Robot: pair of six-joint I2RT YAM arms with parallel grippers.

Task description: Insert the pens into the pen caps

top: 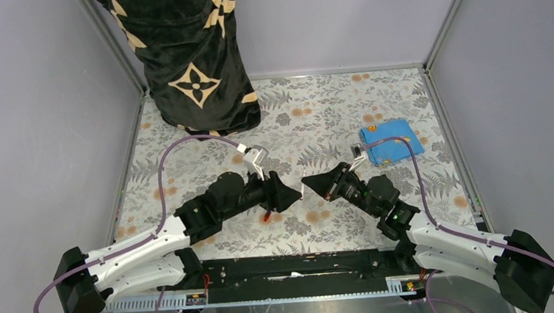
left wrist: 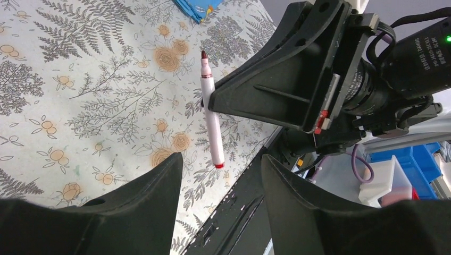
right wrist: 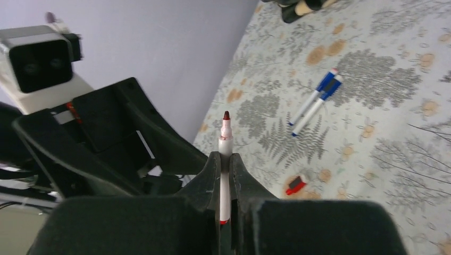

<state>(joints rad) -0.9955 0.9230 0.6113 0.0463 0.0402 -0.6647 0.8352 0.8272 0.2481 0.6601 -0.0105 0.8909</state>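
A white pen with a dark red tip (right wrist: pixel 225 142) stands upright in my right gripper (right wrist: pixel 225 157), which is shut on its barrel. In the left wrist view the same pen (left wrist: pixel 211 122) hangs just beyond my left gripper (left wrist: pixel 220 170). That gripper's jaws are open with nothing between them. From above, both grippers meet tip to tip over the table's middle, left gripper (top: pixel 295 193) facing right gripper (top: pixel 307 180). A red pen cap (right wrist: pixel 295 185) lies on the table, also seen under the left gripper as the red cap (top: pixel 266 216). Two blue-capped pens (right wrist: pixel 317 100) lie side by side farther off.
A folded blue cloth (top: pixel 391 141) lies at the back right of the floral table (top: pixel 329 101). A black patterned blanket hangs at the back left corner. Grey walls enclose three sides, and a black rail (top: pixel 289 270) runs along the near edge.
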